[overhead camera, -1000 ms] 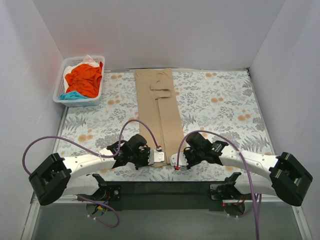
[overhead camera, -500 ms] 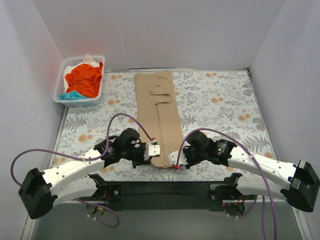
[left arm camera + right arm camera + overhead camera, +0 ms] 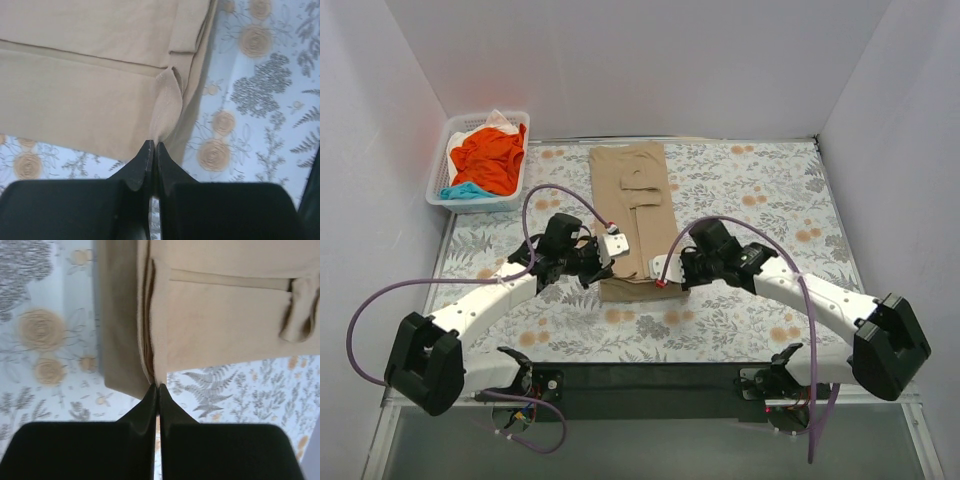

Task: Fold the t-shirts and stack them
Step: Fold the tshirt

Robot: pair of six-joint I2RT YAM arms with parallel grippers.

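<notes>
A tan t-shirt, folded into a long narrow strip, lies in the middle of the floral table cover. My left gripper is shut on its near left corner. My right gripper is shut on its near right corner. Both hold the near end lifted and doubled back over the strip; the fold line rests on the cover. An orange t-shirt, a teal piece and a white piece lie in the white basket at the back left.
White walls close in the table at the left, back and right. The arms' purple cables arch over the near half of the cover. The basket sits against the left wall.
Both grippers have moved away from the near edge toward the back, carrying the tan shirt's near end up and over, so the strip is now shorter.
</notes>
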